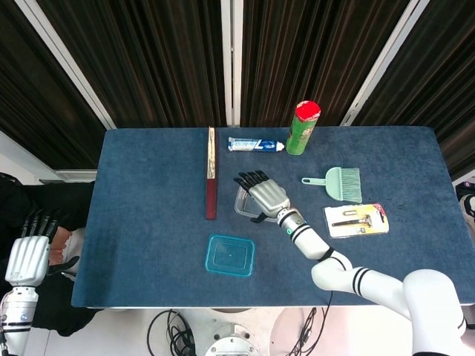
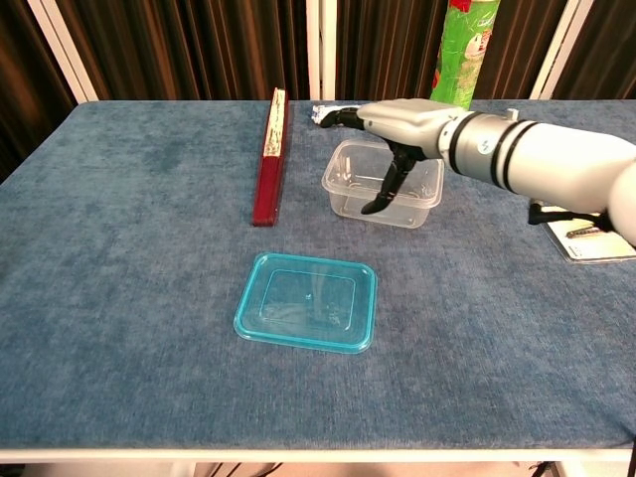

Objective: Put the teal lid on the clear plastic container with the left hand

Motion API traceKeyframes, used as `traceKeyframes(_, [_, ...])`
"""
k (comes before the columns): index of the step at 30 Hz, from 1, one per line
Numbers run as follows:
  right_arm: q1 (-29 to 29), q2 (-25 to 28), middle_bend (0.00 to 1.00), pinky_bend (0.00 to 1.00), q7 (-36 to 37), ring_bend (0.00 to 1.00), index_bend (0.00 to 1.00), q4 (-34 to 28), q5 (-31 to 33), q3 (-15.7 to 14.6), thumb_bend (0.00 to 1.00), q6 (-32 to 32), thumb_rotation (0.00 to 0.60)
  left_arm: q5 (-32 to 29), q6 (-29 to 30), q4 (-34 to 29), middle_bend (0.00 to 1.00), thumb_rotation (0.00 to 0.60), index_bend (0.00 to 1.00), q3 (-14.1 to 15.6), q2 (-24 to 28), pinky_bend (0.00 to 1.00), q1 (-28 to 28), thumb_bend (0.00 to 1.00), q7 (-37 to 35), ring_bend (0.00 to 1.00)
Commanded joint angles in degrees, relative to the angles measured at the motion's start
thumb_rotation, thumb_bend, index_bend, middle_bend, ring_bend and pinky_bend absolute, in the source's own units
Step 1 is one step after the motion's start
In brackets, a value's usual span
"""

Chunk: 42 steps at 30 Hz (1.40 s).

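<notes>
teal lid (image 2: 306, 302) flat, left hand (image 1: 27, 259) well apart

**Plastic and cloth**

The surface (image 2: 119, 258) is covered in blue cloth with a matt, napped, slightly mottled pile. The lid (image 2: 306, 301) is teal see-through plastic, smooth and glossy. The container (image 2: 381, 182) is clear thin plastic, shiny at its rim. The right hand (image 2: 397, 124) has a smooth grey shell with a satin sheen and black fingers (image 1: 247, 179); the left hand (image 1: 27, 258) looks alike. The can (image 1: 302, 127) is glossy green with a red top. The tube (image 1: 255, 144) shines. The brush (image 1: 340, 182) is pale green matt plastic.
</notes>
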Motion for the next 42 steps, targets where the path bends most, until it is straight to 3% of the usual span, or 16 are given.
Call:
traceKeyframes(1, [2.1,-2.0,0.00,0.00,-0.4,0.00,0.00,2.9,2.2,0.9,0.03,-1.4,0.600,-0.1,-0.2,0.0,0.08,0.600,0.16,0.0,0.1,0.00,-0.1,0.03,-0.1,0.00])
traceKeyframes(5, [1.8,-1.2,0.00,0.00,0.1,0.00,0.00,1.7,1.9,0.0,0.03,-0.5,0.600,1.3,-0.8,-0.4,0.08,0.600,0.16,0.2,1.0,0.00,-0.9,0.03,-0.5,0.00])
traceKeyframes(8, [-1.2,2.2,0.00,0.00,1.9,0.00,0.00,-3.5,-0.4,-1.3,0.03,3.9,0.600,4.0,-2.1,-1.1,0.08,0.600,0.16,0.8,2.3,0.00,-2.4,0.03,-1.4,0.00])
traceKeyframes(16, [-15.0,20.1,0.00,0.00,6.5,0.00,0.00,-23.1,-7.5,-5.8,0.03,21.6,0.600,13.7,-7.6,-7.0,0.08,0.600,0.16,1.9,6.3,0.00,-9.6,0.03,-1.1,0.00])
traceKeyframes(20, [-21.5,27.6,0.00,0.00,6.5,0.00,0.00,-28.8,-8.5,-7.6,0.03,29.3,0.600,18.5,-11.4,-11.3,0.08,0.600,0.16,1.6,7.1,0.00,-14.4,0.03,0.4,0.00])
traceKeyframes(24, [-27.4,33.1,0.00,0.00,5.6,0.00,0.00,-32.9,-9.4,-9.3,0.03,36.4,0.600,18.7,-17.7,-16.0,0.08,0.600,0.15,0.7,7.1,0.00,-18.8,0.03,5.5,0.00])
traceKeyframes(30, [-34.7,37.8,0.00,0.00,6.8,0.00,0.00,-34.9,-10.2,-11.5,0.03,44.2,0.600,7.8,-29.4,-22.0,0.03,0.600,0.03,-1.6,3.8,0.00,-24.4,0.03,15.0,0.00])
traceKeyframes(35, [-38.2,39.0,0.00,0.00,8.8,0.00,0.00,-34.2,-10.6,-12.1,0.03,47.5,0.600,-7.8,-36.8,-21.1,0.00,0.600,0.00,-3.3,-3.3,0.00,-29.8,0.03,28.9,0.00])
traceKeyframes(38, [-38.9,39.1,0.00,0.00,10.3,0.00,0.00,-33.2,-10.9,-12.2,0.03,47.5,0.600,-18.7,-38.0,-20.4,0.00,0.600,0.00,-3.4,-7.5,0.00,-33.5,0.03,36.2,0.00])
traceKeyframes(42, [-39.2,38.6,0.00,0.00,11.2,0.00,0.00,-32.0,-11.6,-12.4,0.03,46.9,0.600,-32.7,-34.7,-21.1,0.00,0.600,0.00,-1.7,-11.9,0.00,-38.5,0.03,47.0,0.00])
